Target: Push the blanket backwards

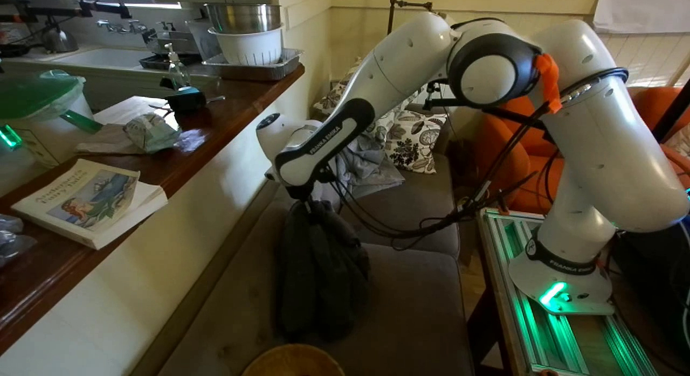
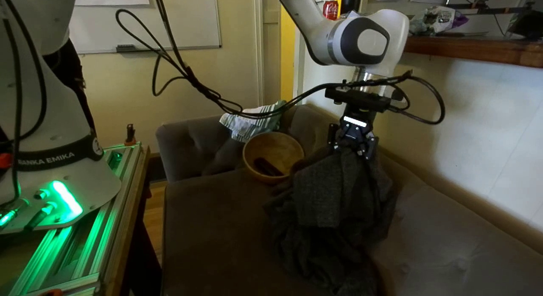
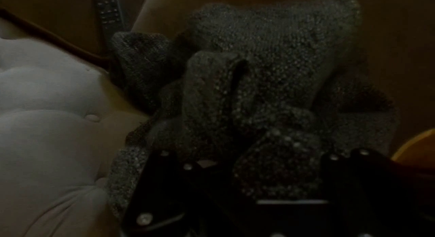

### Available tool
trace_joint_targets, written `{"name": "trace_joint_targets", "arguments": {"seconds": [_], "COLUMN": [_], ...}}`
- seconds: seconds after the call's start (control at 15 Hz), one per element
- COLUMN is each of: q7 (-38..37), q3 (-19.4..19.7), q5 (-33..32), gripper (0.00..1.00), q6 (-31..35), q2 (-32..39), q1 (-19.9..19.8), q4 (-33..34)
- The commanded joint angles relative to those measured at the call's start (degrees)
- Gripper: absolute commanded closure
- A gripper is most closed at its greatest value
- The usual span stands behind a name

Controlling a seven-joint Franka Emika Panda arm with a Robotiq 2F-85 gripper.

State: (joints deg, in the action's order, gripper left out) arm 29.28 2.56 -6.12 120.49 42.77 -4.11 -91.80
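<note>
We are in a home: in an exterior view we see a sofa (image 1: 415,300) at five o'clock, a flowered cushion (image 1: 416,139) at two, an orange chair (image 1: 491,155) at three, a book (image 1: 92,199) at nine, and a kitchen sink (image 1: 102,58) at ten.

In an exterior view, the book (image 1: 94,201) at nine o'clock reads "Andersen's Fairy Tales"; "FRANKA EMIKA" stands on the robot's forearm (image 1: 330,129) at eleven o'clock and its base band (image 1: 563,263) at four. In an exterior view, the band at nine repeats it, partly hidden; the red can (image 2: 330,10) at one bears uncertain white lettering.
</note>
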Motion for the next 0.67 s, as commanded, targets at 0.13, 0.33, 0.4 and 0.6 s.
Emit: {"name": "trace_joint_targets", "arguments": {"seconds": [0.13,0.33,0.4,0.6], "q7": [-4.22,-5.41,-6.08,-8.17], "q3": [-5.58,-6.72,-6.76,-6.69], "q5": [10.04,13.74,14.68,16.21], "gripper": [1.0,1.0,1.0,1.0], "q6": [-4.31,-0.42,0.47,2.85], "q2": [10.02,11.86,13.22,17.27], "q1": [-6.88,-8.91,-9.35,-9.74], "q4": [12.39,10.84,11.29,14.21]}}
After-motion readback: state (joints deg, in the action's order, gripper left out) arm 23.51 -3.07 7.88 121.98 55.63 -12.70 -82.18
